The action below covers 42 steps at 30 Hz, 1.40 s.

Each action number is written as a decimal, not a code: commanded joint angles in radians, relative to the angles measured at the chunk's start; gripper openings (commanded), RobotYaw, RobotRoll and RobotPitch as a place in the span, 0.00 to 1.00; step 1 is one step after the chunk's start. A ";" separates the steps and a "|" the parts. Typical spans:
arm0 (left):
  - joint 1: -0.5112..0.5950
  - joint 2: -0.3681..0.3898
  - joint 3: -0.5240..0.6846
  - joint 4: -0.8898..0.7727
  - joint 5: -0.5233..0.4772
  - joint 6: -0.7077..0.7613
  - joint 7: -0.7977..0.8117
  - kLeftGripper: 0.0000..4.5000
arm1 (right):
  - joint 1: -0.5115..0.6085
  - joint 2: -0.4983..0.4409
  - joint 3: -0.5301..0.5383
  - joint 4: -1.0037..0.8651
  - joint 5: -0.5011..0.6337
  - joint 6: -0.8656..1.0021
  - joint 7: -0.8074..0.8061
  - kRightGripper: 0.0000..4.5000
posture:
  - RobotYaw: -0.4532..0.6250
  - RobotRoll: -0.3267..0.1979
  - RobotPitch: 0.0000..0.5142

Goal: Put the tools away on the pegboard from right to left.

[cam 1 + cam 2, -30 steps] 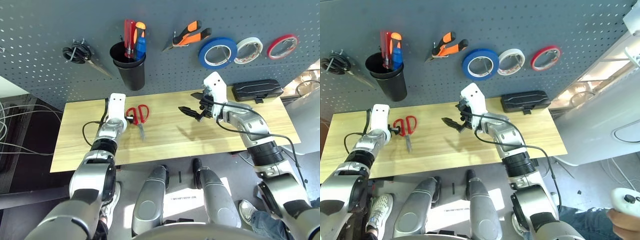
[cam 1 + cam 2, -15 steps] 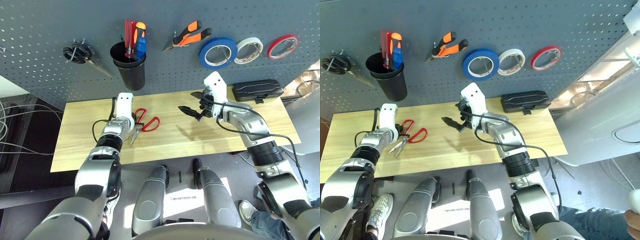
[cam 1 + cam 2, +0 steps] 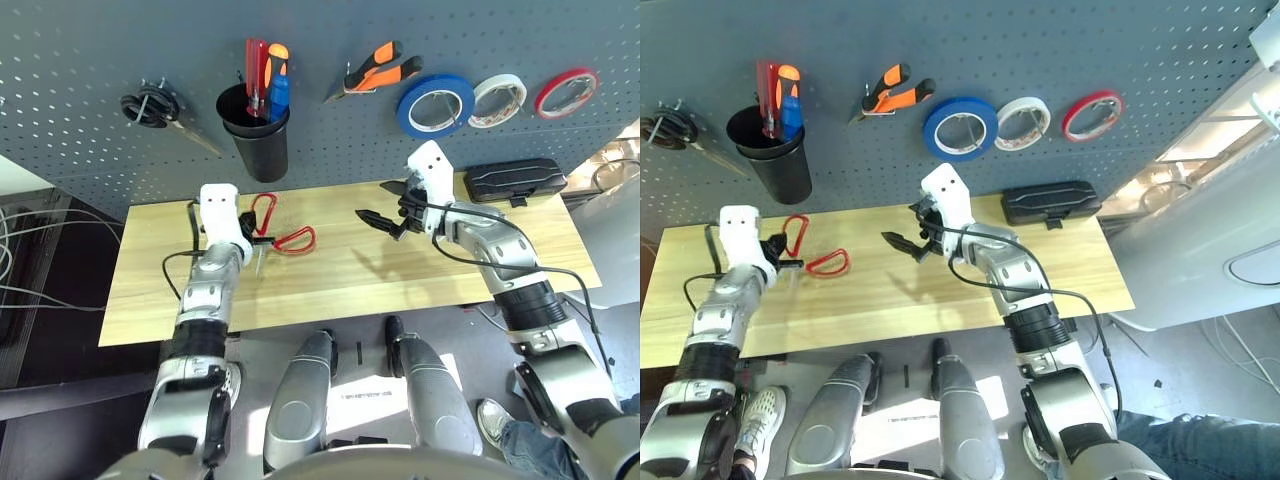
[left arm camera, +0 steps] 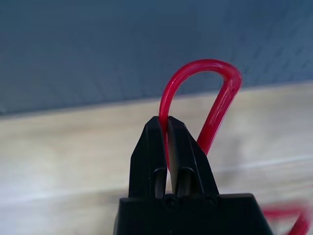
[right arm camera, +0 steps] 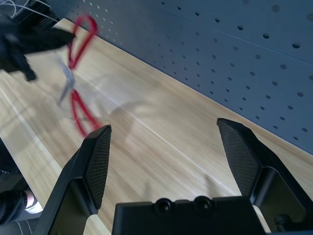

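Note:
My left gripper (image 4: pixel 165 122) is shut on one red handle loop (image 4: pixel 222 108) of the scissors (image 3: pixel 278 244), holding them tilted just above the wooden table (image 3: pixel 330 275), left of centre. The blades hang below the fingers. My right gripper (image 3: pixel 385 207) hovers open and empty over the table's middle, to the right of the scissors. On the pegboard (image 3: pixel 90 50) hang the blue tape roll (image 3: pixel 436 105) and the orange-and-black pliers (image 3: pixel 378 70). The blue-handled screwdriver (image 3: pixel 281 96) stands in the black cup (image 3: pixel 257 135).
A white tape roll (image 3: pixel 497 100) and a red one (image 3: pixel 565 92) hang right of the blue roll. Red and orange screwdrivers share the cup. Dark scissors (image 3: pixel 152 106) hang on a hook at the board's left. A black case (image 3: pixel 515 181) lies at the table's back right.
My left gripper has shut on the scissors' handle, then lifted them, the handles spread wider. The right arm has stayed still.

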 commanded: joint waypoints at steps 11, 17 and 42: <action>0.249 0.062 0.080 -0.220 0.042 -0.367 -0.003 0.00 | -0.029 0.041 0.014 -0.054 0.033 -0.099 0.071 1.00 | 0.59 0.62 0.59; 0.222 0.093 0.163 -0.304 0.057 -0.450 0.053 0.00 | -0.068 0.107 0.008 -0.113 0.099 -0.103 0.099 1.00 | 0.61 0.62 0.58; 0.099 0.123 0.234 -0.283 0.015 -0.401 0.116 0.00 | -0.219 0.206 0.025 -0.098 0.148 -0.093 0.113 1.00 | 0.63 0.62 0.55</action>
